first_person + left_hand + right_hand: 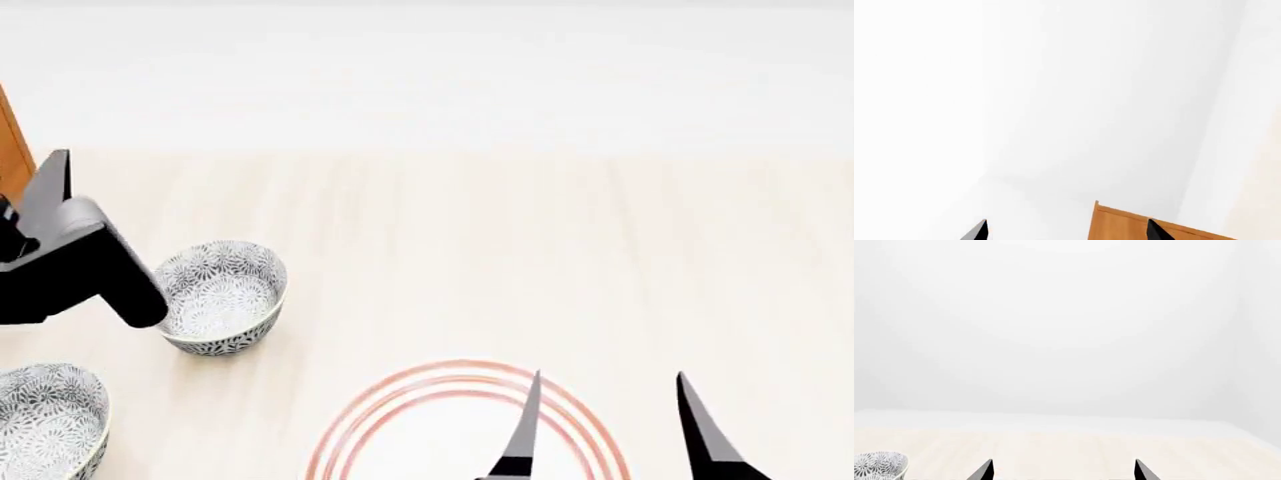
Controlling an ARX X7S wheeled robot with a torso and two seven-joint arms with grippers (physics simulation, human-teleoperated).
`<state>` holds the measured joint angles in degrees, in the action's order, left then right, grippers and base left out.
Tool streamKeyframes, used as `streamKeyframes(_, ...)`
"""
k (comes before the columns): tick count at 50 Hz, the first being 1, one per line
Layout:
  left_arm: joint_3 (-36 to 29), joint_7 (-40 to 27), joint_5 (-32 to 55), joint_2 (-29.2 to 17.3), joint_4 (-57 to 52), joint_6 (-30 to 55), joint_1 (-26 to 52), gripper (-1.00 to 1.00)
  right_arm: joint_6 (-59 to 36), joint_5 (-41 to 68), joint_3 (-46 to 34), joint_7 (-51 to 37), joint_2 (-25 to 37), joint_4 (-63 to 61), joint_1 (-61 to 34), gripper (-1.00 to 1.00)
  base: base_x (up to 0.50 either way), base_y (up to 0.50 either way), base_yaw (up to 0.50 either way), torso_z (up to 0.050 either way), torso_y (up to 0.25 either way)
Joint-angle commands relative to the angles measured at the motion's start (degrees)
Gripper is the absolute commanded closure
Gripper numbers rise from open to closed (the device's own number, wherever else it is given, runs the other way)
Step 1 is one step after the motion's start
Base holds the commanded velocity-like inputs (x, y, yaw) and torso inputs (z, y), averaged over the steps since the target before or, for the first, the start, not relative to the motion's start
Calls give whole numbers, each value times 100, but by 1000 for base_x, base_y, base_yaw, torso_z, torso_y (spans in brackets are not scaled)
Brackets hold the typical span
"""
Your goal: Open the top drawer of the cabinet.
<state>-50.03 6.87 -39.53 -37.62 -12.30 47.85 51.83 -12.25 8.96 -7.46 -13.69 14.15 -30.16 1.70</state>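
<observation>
The cabinet (1134,227) shows only as an orange-brown wooden corner in the left wrist view, and as a thin strip (11,140) at the head view's left edge. The top drawer and its handle are out of view. My left gripper (1067,229) is open, with one fingertip in front of the cabinet's wood and nothing between the fingers. In the head view the left arm (67,265) reaches toward the left edge near the cabinet. My right gripper (609,380) hangs open and empty above the plate; the right wrist view also shows the right gripper (1063,464) open.
Two patterned grey bowls (220,290) (40,420) stand on the pale wooden table (534,250) at the left, close under the left arm. A white plate with red rings (400,390) lies at the front. One bowl (877,465) shows in the right wrist view. A white wall is behind.
</observation>
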Motion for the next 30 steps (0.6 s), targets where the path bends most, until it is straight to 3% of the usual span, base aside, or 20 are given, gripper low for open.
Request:
streamKeyframes(1,-340,251,-274,31,807,73,445,-100,37,3,-73,-38,51,36,11,-100,0,0,0,0,0)
streamKeyframes(8,-305,317,-134,114,1138,36,524,-100,49,2,-112,-67,73,60,3,-100,0,0,0,0,0)
streamKeyframes(15,153,792,572,314,903,246,380,-100,50,4,-139,-91,101,73,1,-100,0,0,0,0,0)
streamKeyframes(30,110,999,758,461,1448,278,465,-100,43,7,-208,-128,143,98,-23,-100,0,0,0,0,0)
